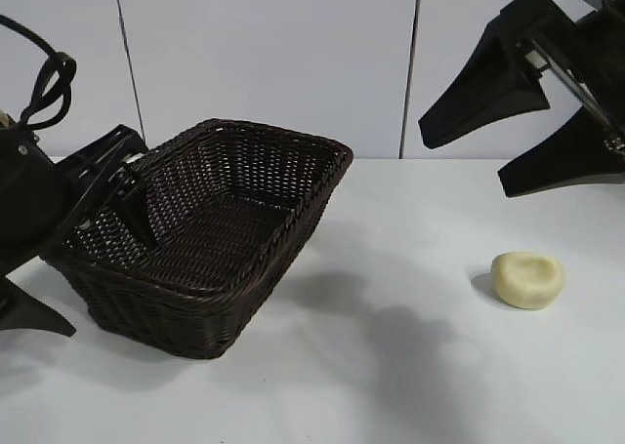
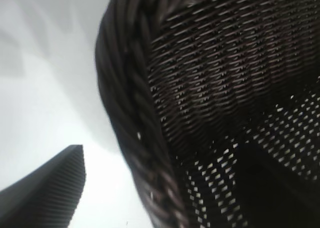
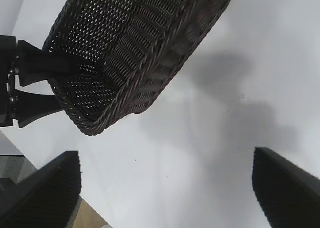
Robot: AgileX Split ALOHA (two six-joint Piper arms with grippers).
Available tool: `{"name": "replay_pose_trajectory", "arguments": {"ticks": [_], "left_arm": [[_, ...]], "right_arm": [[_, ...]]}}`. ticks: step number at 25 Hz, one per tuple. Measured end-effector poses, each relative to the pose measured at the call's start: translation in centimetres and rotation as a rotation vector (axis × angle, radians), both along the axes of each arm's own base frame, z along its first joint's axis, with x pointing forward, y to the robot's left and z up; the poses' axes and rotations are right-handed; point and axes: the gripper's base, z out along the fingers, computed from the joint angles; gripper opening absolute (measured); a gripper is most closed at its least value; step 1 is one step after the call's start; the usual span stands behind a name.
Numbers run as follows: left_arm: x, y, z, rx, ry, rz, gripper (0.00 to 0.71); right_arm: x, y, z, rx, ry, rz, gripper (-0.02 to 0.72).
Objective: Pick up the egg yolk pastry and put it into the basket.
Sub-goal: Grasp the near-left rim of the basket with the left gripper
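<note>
From the exterior view, the left gripper [image 1: 117, 185] is straddling the basket's [image 1: 210, 307] near wall, one finger reaching inside and the other outside, jaws spread and not yet pinching the rim; this looks like a move to steady or tilt the basket, which is sitting flat on the table. The right gripper [image 1: 547, 112] is hanging wide open, high above and a little behind the pastry [image 1: 528, 279], likely waiting to descend. The pastry is lying well right of the basket on the table [image 1: 391, 366]: a pale yellow, matte dome with a shallow dent.

In the left wrist view, the braided rim [image 2: 135, 123] is running between the spread fingers.

In the right wrist view, the open fingertips [image 3: 45, 193] are framing bare table; the basket is lying beyond them, the pastry out of sight.
</note>
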Motion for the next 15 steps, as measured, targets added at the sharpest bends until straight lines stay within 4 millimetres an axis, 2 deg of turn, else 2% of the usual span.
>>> {"name": "replay_pose_trajectory", "arguments": {"ticks": [7, 9, 11, 14, 15], "left_arm": [[0.5, -0.3, -1.6, 0.007, 0.009, 0.014, 0.591], [0.5, -0.3, -1.6, 0.007, 0.007, 0.015, 0.56], [0.5, -0.3, -1.6, 0.005, 0.008, 0.017, 0.465], [0.5, -0.3, -1.6, 0.004, 0.008, 0.019, 0.234], [0.5, -0.3, -1.6, -0.001, 0.011, 0.027, 0.178]], "right_arm": [[0.0, 0.0, 0.0, 0.0, 0.0, 0.0, 0.663], [0.0, 0.0, 0.0, 0.0, 0.0, 0.0, 0.663], [0.0, 0.0, 0.0, 0.001, 0.0, 0.0, 0.663], [0.0, 0.0, 0.0, 0.001, 0.0, 0.0, 0.663], [0.0, 0.0, 0.0, 0.001, 0.0, 0.0, 0.663]]}}
